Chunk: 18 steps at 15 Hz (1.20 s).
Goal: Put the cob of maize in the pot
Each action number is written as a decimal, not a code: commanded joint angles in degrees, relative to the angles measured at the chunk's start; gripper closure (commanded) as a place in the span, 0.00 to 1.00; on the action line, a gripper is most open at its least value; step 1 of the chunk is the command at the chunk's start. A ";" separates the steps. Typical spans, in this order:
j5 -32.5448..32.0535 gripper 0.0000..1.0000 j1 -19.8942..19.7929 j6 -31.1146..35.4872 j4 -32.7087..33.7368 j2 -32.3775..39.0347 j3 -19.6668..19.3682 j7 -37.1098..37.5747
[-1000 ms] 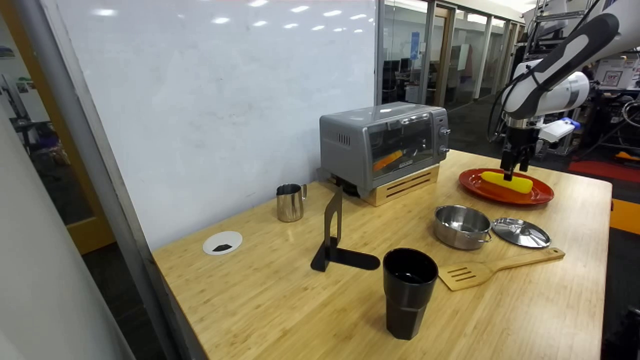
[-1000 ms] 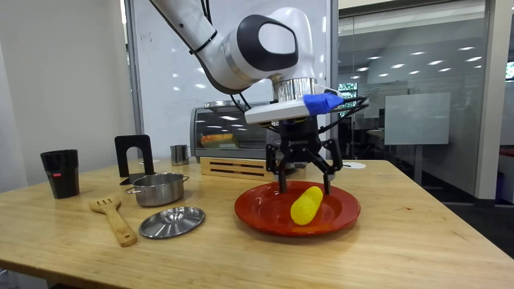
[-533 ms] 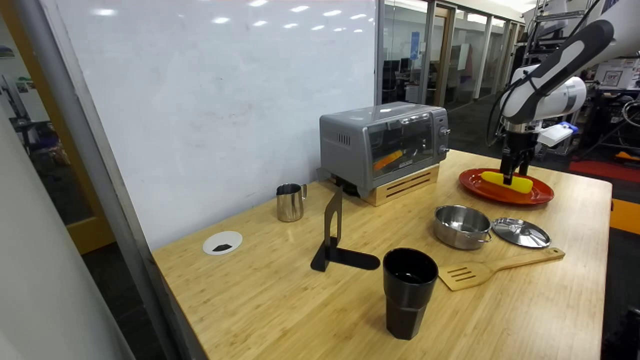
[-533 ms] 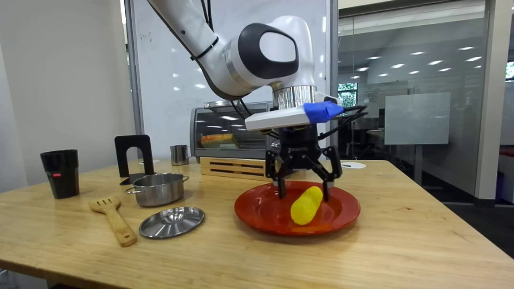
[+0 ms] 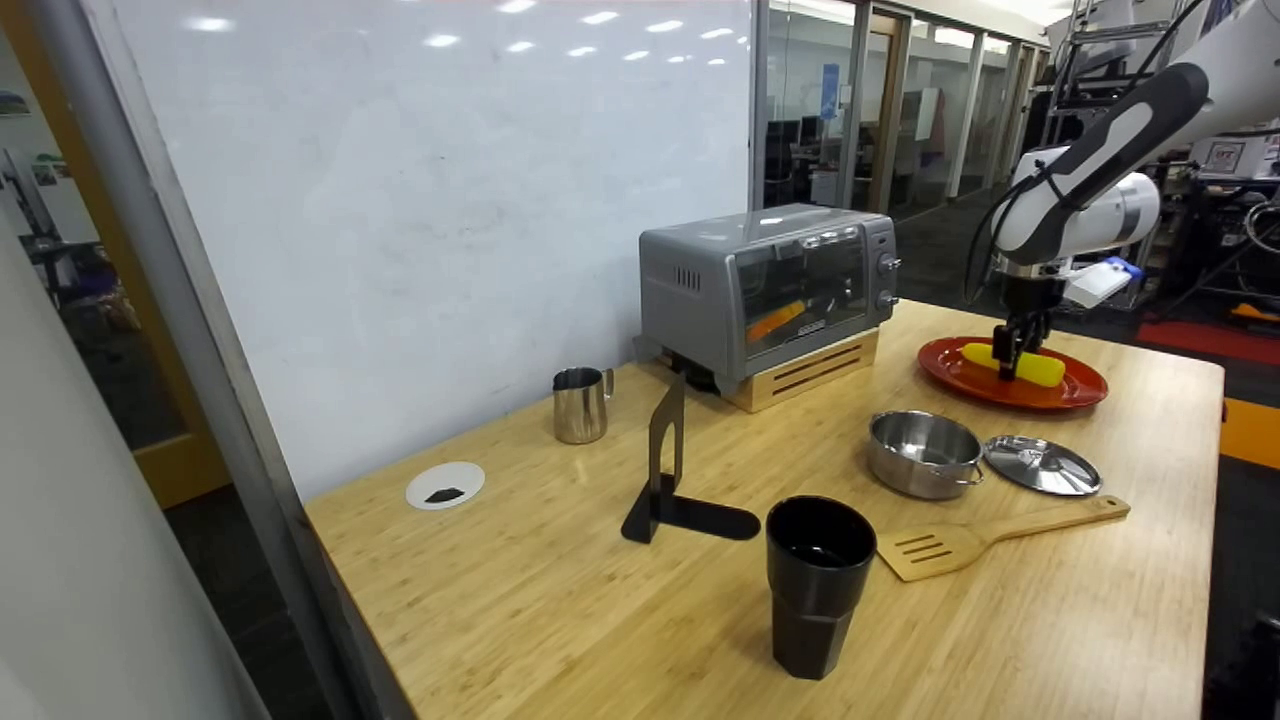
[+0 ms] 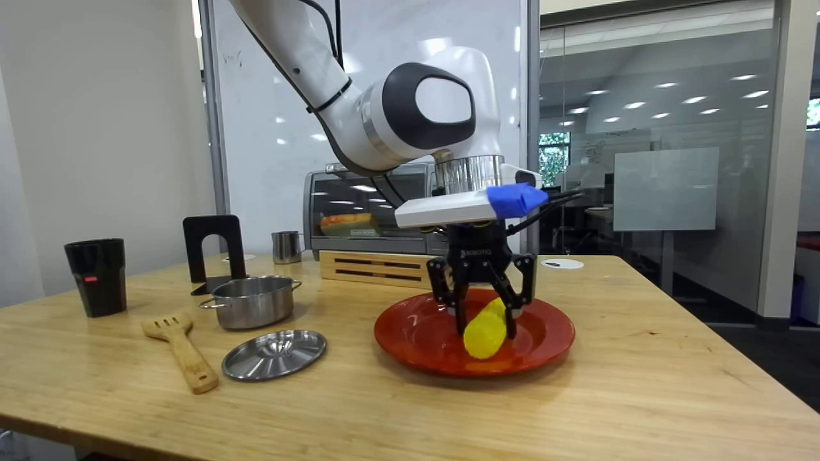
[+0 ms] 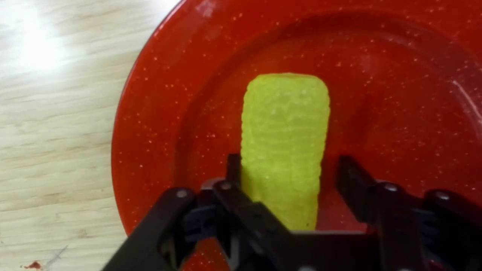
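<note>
On the red plate (image 7: 147,150), two spread fingers (image 7: 353,184) around one cob (image 7: 284,141)

Besides the plate, the table (image 5: 560,610) carries one pot (image 5: 915,472), one lid (image 5: 1043,466), one spatula (image 5: 945,550), one black cup (image 5: 818,600), one steel cup (image 5: 580,412), one bookend (image 5: 661,500) and one oven (image 5: 735,275), raised on a wooden stand (image 6: 371,269). The cob lies on the plate, well apart from the pot. The fingers are spread, one on either side of it.

The wrist view shows what both exterior views leave unclear: one finger stands right at the cob's edge, touching or not I cannot tell, while a strip of plate separates the cob from the other finger. In an exterior view two white discs (image 6: 564,263) show, one partly behind the bookend; in an exterior view that looks down into the pot, a single disc (image 5: 430,482) shows. A red mark (image 6: 91,279) on the black cup appears in an exterior view.

As for containers, the pot shows bare metal inside. The black cup is dark within, with a few glints; what the steel cup holds I cannot tell. An orange shape (image 5: 775,320) shows in the oven's glass in both exterior views; inside or reflected, I cannot tell.
</note>
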 commanded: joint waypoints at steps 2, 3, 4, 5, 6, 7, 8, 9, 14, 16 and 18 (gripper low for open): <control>-0.20 0.70 -1.13 1.46 -0.24 -0.25 1.48 -1.86; -0.34 0.76 -0.96 1.19 -0.43 -0.62 1.37 -1.66; -0.32 0.81 -0.93 1.21 -1.06 -1.49 1.41 -1.77; -0.28 0.82 -0.96 1.50 -2.15 -2.67 1.60 -2.30; -0.39 0.85 -0.93 1.65 -2.93 -3.53 1.73 -2.89; -0.74 0.88 -0.85 1.82 -4.76 -5.34 2.13 -4.55; -1.15 0.90 -0.54 2.04 -5.99 -6.58 2.28 -5.72; -1.43 0.90 -0.23 2.31 -7.65 -8.16 2.54 -7.34; -4.34 0.90 3.31 3.77 -17.65 -17.16 3.06 -13.57; -5.64 0.90 5.28 4.30 -21.34 -20.39 3.17 -14.99; -7.01 0.90 7.53 4.93 -24.59 -23.11 3.24 -15.52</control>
